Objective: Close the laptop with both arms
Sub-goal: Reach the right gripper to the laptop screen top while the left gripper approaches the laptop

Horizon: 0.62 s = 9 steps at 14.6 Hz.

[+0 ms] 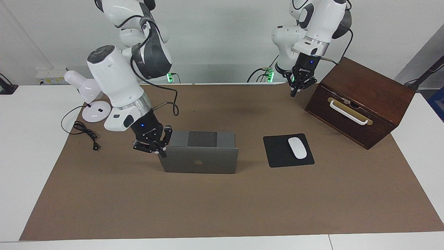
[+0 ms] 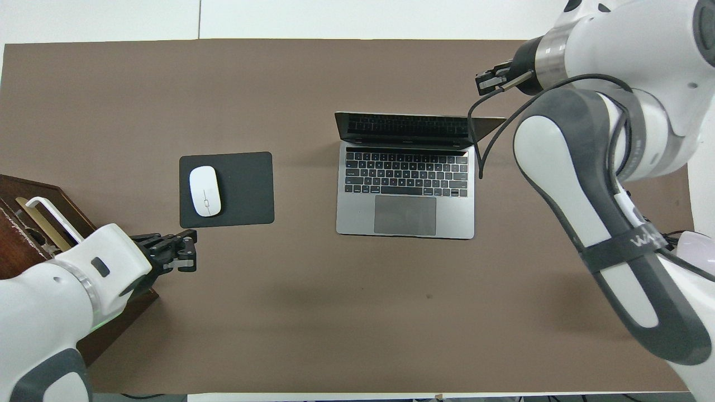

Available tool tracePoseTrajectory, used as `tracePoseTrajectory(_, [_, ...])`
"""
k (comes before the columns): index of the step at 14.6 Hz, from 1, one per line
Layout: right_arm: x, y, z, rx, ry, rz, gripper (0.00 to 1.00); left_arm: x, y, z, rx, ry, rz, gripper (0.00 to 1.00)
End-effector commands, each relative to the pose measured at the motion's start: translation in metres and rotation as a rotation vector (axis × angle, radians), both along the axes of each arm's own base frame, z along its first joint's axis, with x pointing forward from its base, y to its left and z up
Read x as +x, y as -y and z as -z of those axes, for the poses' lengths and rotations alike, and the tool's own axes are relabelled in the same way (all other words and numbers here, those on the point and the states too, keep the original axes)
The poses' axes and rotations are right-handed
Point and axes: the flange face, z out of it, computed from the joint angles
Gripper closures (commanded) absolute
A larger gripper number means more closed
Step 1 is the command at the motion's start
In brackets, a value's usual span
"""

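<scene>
Right hand [image 1: 158, 144] at laptop [image 1: 199, 159] lid's corner; keyboard [image 2: 406, 173] only overhead.

We recorded a white mouse [image 1: 297, 148] resting on a black mouse pad [image 1: 277, 152], which lay on the brown mat [image 1: 222, 201] covering the worktop [image 1: 20, 156]. A dark wooden box [image 1: 378, 90] with a white handle [image 1: 348, 113] sat tilted nearby. A white desk lamp [image 1: 86, 93] and its black cord [image 1: 85, 132] occupied the mat's corner.

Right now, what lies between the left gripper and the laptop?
Only bare brown mat lies between the left gripper and laptop, per the overhead view.
</scene>
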Motion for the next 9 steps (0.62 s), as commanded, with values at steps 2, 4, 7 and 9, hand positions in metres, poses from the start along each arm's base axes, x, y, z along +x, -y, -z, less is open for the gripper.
tracePoseTrajectory(2, [0.012,-0.011,0.032,0.057,-0.056,0.025,1.00,-0.019,0.022,0.028,-0.071,0.081,0.019,1.00])
tracePoseTrajectory(4, [0.011,-0.019,0.040,0.059,-0.074,0.014,1.00,-0.026,0.035,0.049,-0.089,0.115,0.028,1.00])
tracePoseTrajectory(7, [0.001,-0.036,0.050,0.051,-0.151,-0.023,1.00,-0.027,0.055,0.075,-0.110,0.154,0.022,1.00])
tracePoseTrajectory(9, [-0.001,-0.036,0.052,0.047,-0.173,-0.029,1.00,-0.028,0.087,0.104,-0.139,0.188,0.017,1.00])
